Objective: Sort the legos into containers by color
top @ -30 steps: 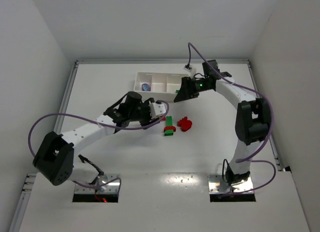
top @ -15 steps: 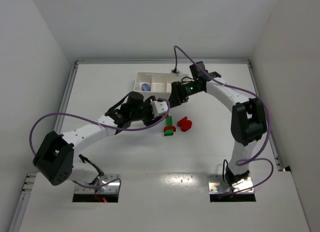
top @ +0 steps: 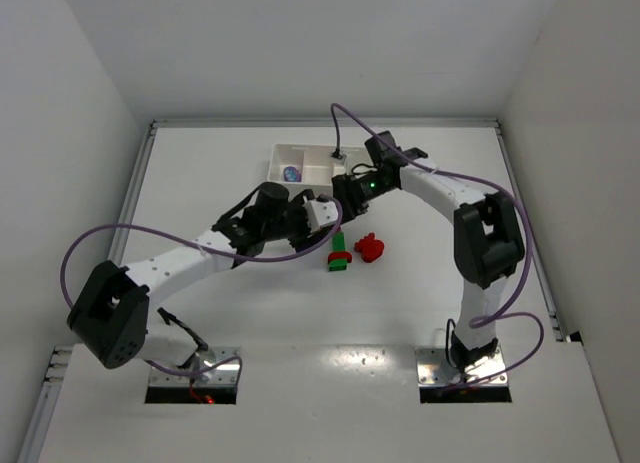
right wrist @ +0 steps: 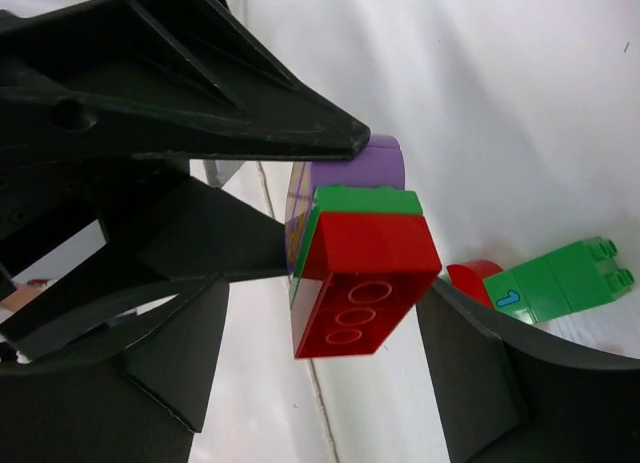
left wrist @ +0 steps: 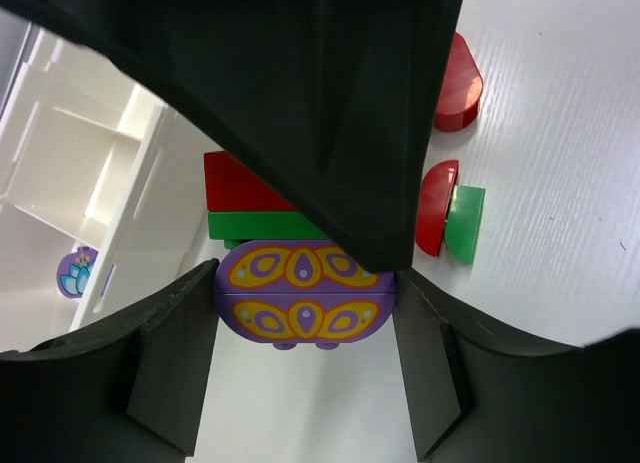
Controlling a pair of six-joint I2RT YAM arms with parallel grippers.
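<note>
My left gripper (left wrist: pixel 305 318) is shut on a purple brick (left wrist: pixel 300 288) with a yellow pattern. A green brick (left wrist: pixel 262 226) and a red brick (left wrist: pixel 238 188) are stuck to its far side. My right gripper (right wrist: pixel 325 318) is open, with its jaws on either side of that red brick (right wrist: pixel 368 273) and a gap on the left side. In the top view the two grippers meet nose to nose, left (top: pixel 320 215) and right (top: pixel 345 191), just in front of the white tray (top: pixel 283 150). A purple-blue lego (top: pixel 291 172) lies in the tray's left compartment.
On the table below the grippers lie a green brick capped with red (top: pixel 340 254) and a red piece (top: pixel 370 247). The right wrist view shows the green brick with a "1" (right wrist: pixel 560 278). The tray's compartments (left wrist: pixel 60 153) are to the left in the left wrist view.
My right arm has swung left from the tray's right end to the left gripper, and its jaws now straddle the red brick. My left gripper has shifted slightly right with the stack.
</note>
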